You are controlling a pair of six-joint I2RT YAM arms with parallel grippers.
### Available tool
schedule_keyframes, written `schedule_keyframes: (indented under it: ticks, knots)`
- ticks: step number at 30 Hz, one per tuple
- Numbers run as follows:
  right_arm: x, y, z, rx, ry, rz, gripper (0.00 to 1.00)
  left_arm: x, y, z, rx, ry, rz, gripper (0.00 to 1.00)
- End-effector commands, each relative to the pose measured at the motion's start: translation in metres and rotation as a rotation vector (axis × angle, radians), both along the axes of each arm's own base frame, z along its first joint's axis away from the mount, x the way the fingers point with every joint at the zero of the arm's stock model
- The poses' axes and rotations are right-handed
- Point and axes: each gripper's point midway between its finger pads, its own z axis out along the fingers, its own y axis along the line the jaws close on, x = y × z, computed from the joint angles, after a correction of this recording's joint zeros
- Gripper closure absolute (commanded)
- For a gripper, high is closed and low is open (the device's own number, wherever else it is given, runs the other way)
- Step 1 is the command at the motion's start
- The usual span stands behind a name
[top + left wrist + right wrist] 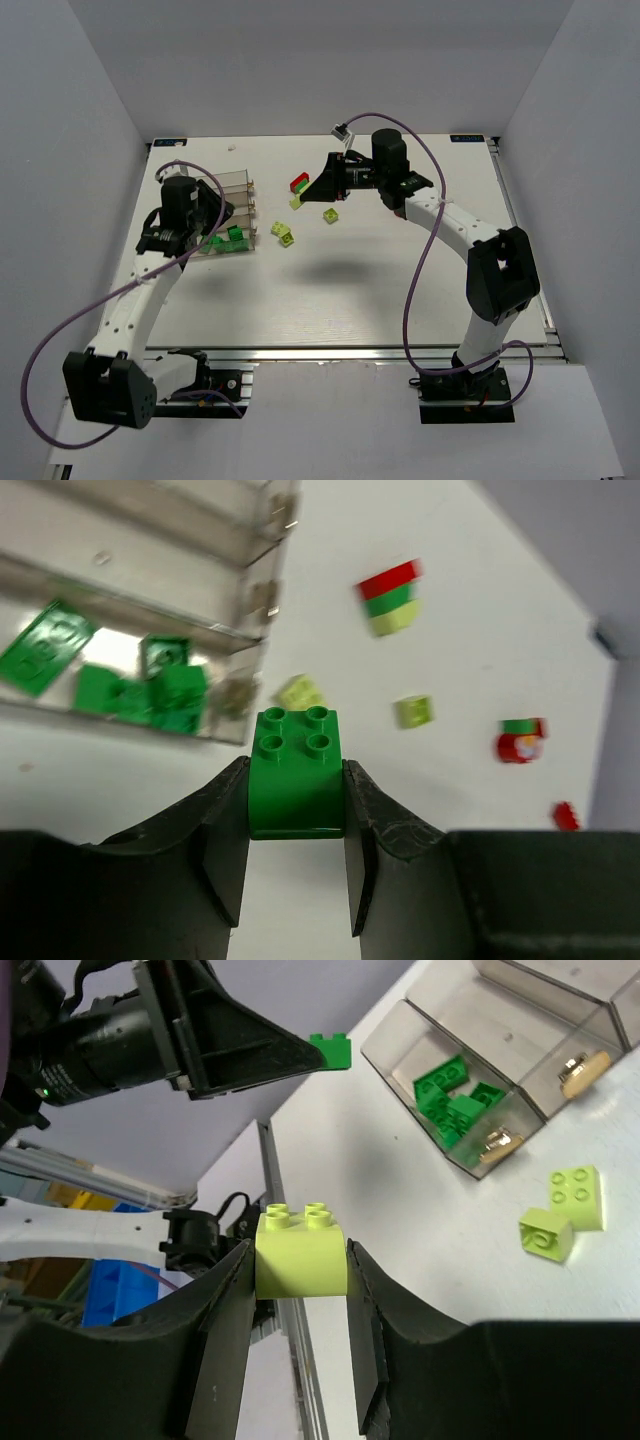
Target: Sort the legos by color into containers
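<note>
My left gripper (297, 780) is shut on a dark green lego (297, 770) and holds it high above the clear compartment tray (150, 630); one compartment holds several dark green legos (150, 685). My right gripper (300, 1260) is shut on a lime lego (300, 1252), raised above the table. In the top view the left gripper (225, 210) is at the tray (235, 180) and the right gripper (302, 197) is at the table's middle back. The right wrist view shows the left gripper's green lego (330, 1050) above the tray (440, 1020).
Loose lime legos (284, 232) (331, 215) lie on the white table right of the tray. A red, green and lime stack (390, 597) lies further back. A red-green piece with white (521, 740) and a small red one (566, 816) lie to the right. Grey walls surround the table.
</note>
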Motion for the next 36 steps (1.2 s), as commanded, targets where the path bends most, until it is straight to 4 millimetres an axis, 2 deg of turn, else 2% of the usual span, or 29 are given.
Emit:
schedule_keyframes:
  ticks: [1,3,4,8,10,16,18,19,21,24,25,27,28,30,31,32,35,36]
  knots:
    - [0.009,0.0,0.006,-0.034,-0.114,-0.016,1.0,-0.006,0.028,-0.024,0.099,0.162,0.09,0.96]
    - [0.014,0.001,0.004,-0.048,-0.13,-0.031,1.0,-0.004,0.033,-0.04,0.128,0.241,0.093,0.94]
    - [0.016,0.001,0.002,-0.056,-0.147,-0.033,1.0,0.0,0.038,-0.039,0.139,0.252,0.109,0.93]
    - [0.024,0.0,-0.006,-0.087,-0.171,-0.058,1.0,0.002,0.054,-0.061,0.19,0.352,0.137,0.89]
    - [0.026,0.0,-0.009,-0.095,-0.178,-0.061,1.0,0.009,0.06,-0.069,0.191,0.356,0.15,0.89]
    - [0.032,0.0,-0.016,-0.123,-0.201,-0.07,1.0,0.025,0.064,-0.089,0.186,0.4,0.15,0.88]
    - [0.036,0.0,-0.019,-0.133,-0.212,-0.074,1.0,0.029,0.066,-0.095,0.192,0.41,0.151,0.77]
    - [0.037,0.001,-0.019,-0.135,-0.22,-0.074,1.0,0.03,0.066,-0.095,0.193,0.406,0.15,0.77]
    - [0.039,0.003,-0.02,-0.144,-0.24,-0.07,1.0,0.033,0.07,-0.099,0.201,0.409,0.158,0.67]
    - [0.046,0.01,-0.018,-0.149,-0.289,-0.071,1.0,0.039,0.071,-0.103,0.201,0.413,0.16,0.59]
    - [0.046,0.012,-0.026,-0.171,-0.272,-0.067,1.0,0.04,0.071,-0.104,0.203,0.416,0.158,0.56]
    - [0.047,0.018,-0.022,-0.17,-0.299,-0.057,1.0,0.042,0.072,-0.104,0.205,0.414,0.161,0.47]
    - [0.049,0.02,-0.027,-0.184,-0.31,-0.05,1.0,0.042,0.073,-0.102,0.207,0.409,0.166,0.43]
    - [0.049,0.028,-0.021,-0.181,-0.348,-0.037,1.0,0.042,0.075,-0.099,0.211,0.4,0.17,0.38]
    - [0.051,0.031,-0.028,-0.198,-0.355,-0.03,1.0,0.042,0.075,-0.099,0.212,0.395,0.173,0.33]
    - [0.051,0.037,-0.022,-0.191,-0.378,-0.023,1.0,0.042,0.077,-0.096,0.211,0.388,0.176,0.32]
    - [0.057,0.047,-0.029,-0.211,-0.391,-0.017,1.0,0.04,0.077,-0.095,0.199,0.378,0.179,0.3]
    - [0.057,0.054,-0.023,-0.203,-0.411,-0.014,1.0,0.04,0.078,-0.093,0.194,0.367,0.184,0.29]
